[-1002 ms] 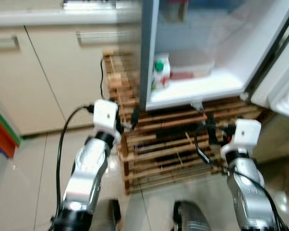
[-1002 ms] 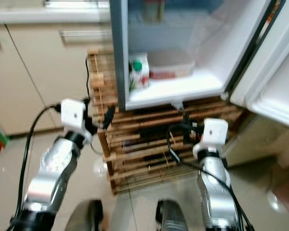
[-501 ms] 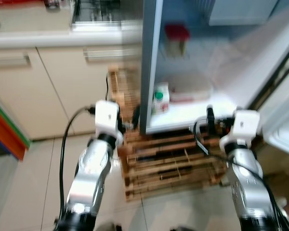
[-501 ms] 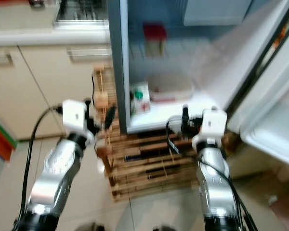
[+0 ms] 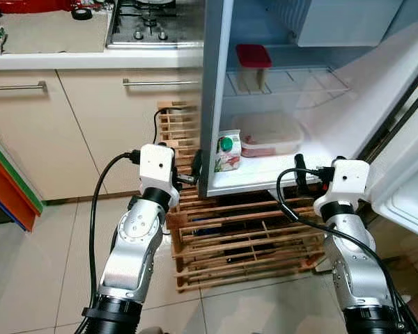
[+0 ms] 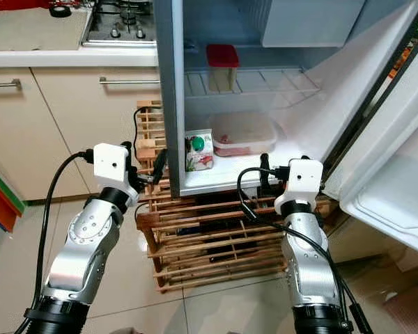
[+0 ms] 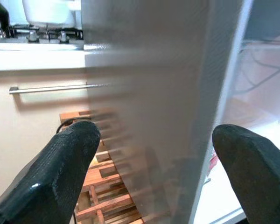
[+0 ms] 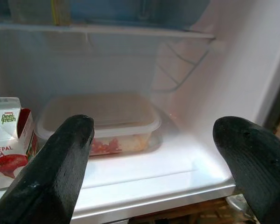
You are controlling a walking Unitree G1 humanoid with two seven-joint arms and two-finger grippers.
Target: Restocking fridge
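- Kitchen setting: tiled floor (image 5: 28,278), cream cabinets (image 5: 90,132) at left w/ bar handles, gas hob (image 5: 150,21) set in the worktop above them.
- Fridge (image 5: 216,97) stands open at centre; its door (image 5: 411,181) is swung out to the right. Unit sits on a wooden slatted rack (image 5: 244,236).
- Bottom shelf of fridge: juice carton (image 5: 228,151) w/ green cap at the near left corner, upright. Clear lidded food container (image 5: 268,133) just beside it to the right, red contents showing through the wall.
- Wire shelf above: tub w/ red lid (image 5: 253,66), upright, toward the left side.
- White compartment box (image 5: 348,21) at top of fridge interior.
- Left gripper (image 7: 154,154): raised in front of the fridge's left side wall, near its front edge. Fingers (image 7: 65,158) spread wide, one either side of that edge; nothing held.
- Right gripper (image 8: 154,154): raised just in front of the bottom shelf's near lip, pointing into the fridge toward the food container. Fingers (image 8: 60,158) spread wide; nothing held, no contact w/ shelf contents.
- Black cables loop from both wrist housings.
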